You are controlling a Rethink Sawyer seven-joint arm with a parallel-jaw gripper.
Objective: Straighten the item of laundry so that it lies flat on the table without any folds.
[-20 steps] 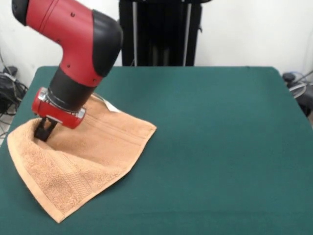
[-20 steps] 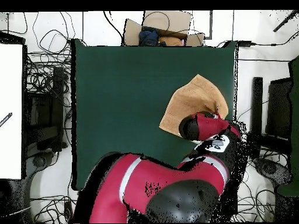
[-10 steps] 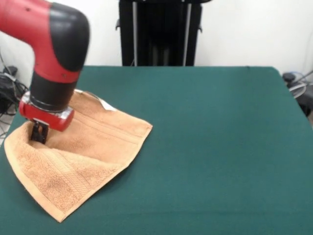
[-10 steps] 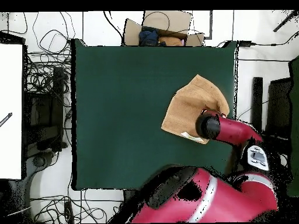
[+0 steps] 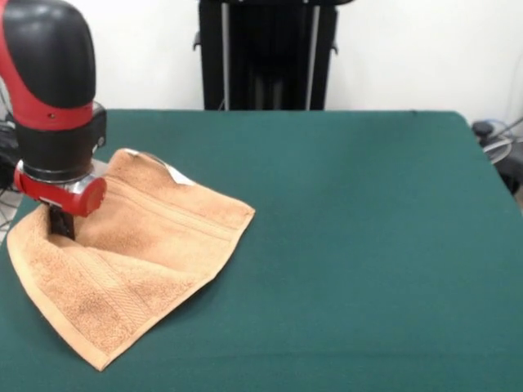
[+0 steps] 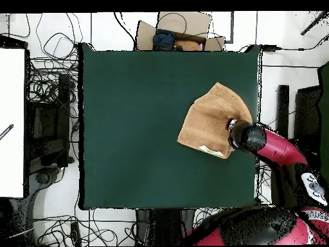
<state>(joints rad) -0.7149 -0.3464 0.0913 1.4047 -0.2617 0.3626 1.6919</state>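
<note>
The item of laundry (image 5: 147,245) is a peach-orange towel lying at the left side of the green table (image 5: 359,245). Its white tag (image 5: 176,173) shows at the far edge. Most of the towel lies spread out, but its left edge stands up in a fold around my gripper (image 5: 62,224). The gripper points down from the red wrist and is shut on that raised edge. In the overhead view the item of laundry (image 6: 209,119) sits near the right edge of the table (image 6: 141,128), and the arm's wrist (image 6: 249,137) covers the gripper.
A black stand (image 5: 265,53) rises behind the table. Cables (image 5: 12,139) lie off the left edge. The overhead view shows a cardboard box (image 6: 177,32) with clothes beyond the table, a white panel (image 6: 13,122) and tangled cables (image 6: 54,96).
The arm has swung left in the front view and turned more upright. The towel has been dragged slightly left with it, its right corner shifting a little.
</note>
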